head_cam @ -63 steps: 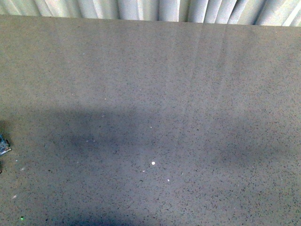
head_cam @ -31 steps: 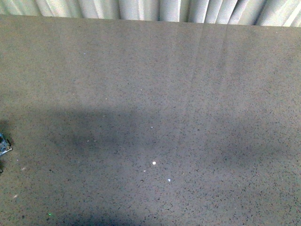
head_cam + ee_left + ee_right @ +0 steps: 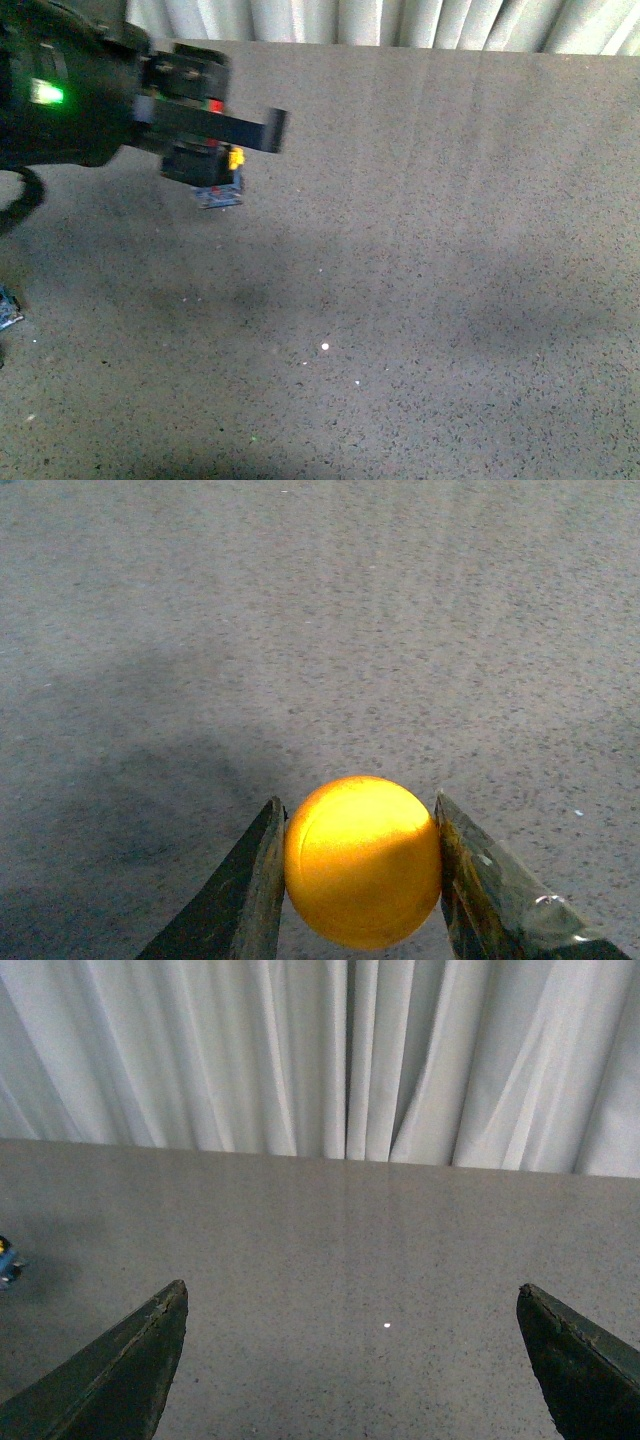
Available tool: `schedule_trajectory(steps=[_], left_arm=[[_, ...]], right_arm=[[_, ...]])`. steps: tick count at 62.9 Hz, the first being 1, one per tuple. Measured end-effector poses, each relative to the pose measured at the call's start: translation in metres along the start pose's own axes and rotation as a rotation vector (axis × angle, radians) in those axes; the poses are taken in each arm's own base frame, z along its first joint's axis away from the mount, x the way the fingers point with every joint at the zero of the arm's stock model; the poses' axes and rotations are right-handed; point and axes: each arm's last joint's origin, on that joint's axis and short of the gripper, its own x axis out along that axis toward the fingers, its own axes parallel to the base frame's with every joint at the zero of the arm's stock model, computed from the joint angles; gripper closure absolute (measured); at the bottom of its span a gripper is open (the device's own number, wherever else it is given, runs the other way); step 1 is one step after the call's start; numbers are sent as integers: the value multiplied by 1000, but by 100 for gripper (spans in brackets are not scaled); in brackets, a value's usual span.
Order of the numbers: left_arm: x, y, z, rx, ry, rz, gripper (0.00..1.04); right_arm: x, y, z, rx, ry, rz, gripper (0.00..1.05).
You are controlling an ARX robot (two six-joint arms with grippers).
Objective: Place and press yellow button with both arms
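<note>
My left arm (image 3: pixel 70 95), black with a green light, reaches in from the upper left of the front view. Its gripper (image 3: pixel 207 168) is shut on the yellow button (image 3: pixel 222 180) and holds it above the grey speckled table (image 3: pixel 430 300); a bit of the round yellow button shows by the jaws, with a blue fingertip below. In the left wrist view the domed yellow-orange cap (image 3: pixel 362 865) sits clamped between the two fingers of the left gripper (image 3: pixel 358 805). My right gripper (image 3: pixel 351 1288) is open and empty over the table, facing the curtain. The right arm is out of the front view.
A white pleated curtain (image 3: pixel 400 20) hangs behind the table's far edge. A small blue object (image 3: pixel 8 308) lies at the table's left edge and also shows in the right wrist view (image 3: pixel 6 1259). A white speck (image 3: pixel 326 347) lies mid-table.
The left arm has come into the front view from the left, carrying the yellow button over the table's far left. Before, no arm was in view.
</note>
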Motion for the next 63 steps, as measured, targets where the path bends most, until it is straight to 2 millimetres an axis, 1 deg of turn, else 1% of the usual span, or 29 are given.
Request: schedule_trajectory(steps=[5,12,19,27,41,56,59,62,63], left_arm=[[9,-16,-4,13,6,-22,71],[21,-32,-14,25,26,-55,71],[32,-43,-24,41,45,-58,71],[38,-50,-34,59,73,-65,71],[46,-56,-45,72,93,-52,71],[50,-60,-44,77,90,-53,70],[50,-60,-45,77,90,-54,64],[51,-60,-45,77,92,-57,53],[51,-60,-45,77,92,-58,51]], right_arm=[[0,0,0,0,0,0,9],[0,0,0,0,0,0,9],[0,0,0,0,0,0,9],[0,0,0,0,0,0,9],[0,0,0,0,0,1,9],[0,0,0,0,0,0,9],[0,0,0,0,0,0,9],[0,0,0,0,0,0,9],[0,0,0,0,0,0,9]])
